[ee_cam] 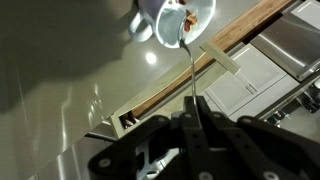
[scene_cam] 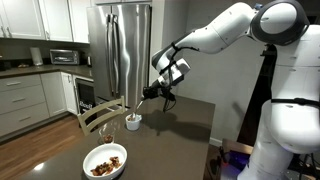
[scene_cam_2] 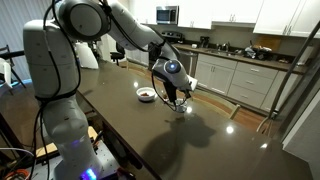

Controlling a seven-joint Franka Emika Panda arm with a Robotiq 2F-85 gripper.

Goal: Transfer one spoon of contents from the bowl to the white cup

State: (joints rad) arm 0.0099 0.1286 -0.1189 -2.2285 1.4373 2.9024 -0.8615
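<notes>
The bowl (scene_cam: 120, 165) sits at the near left of the dark worktop (scene_cam: 185, 135), with brown contents (scene_cam: 103, 165) heaped inside. Further right stands the white cup (scene_cam: 133, 121). Above it the hand (scene_cam: 155, 93) pinches the spoon (ee_cam: 188, 70) by its handle. In the wrist view, the tip is over the cup's mouth.

Wrist view: white cup (ee_cam: 172, 18) clipped by top edge, spoon (ee_cam: 188, 70) tip visible at its mouth. My gripper (ee_cam: 197, 112) below the cup: dark, blurred, cut by bottom edge.
</notes>
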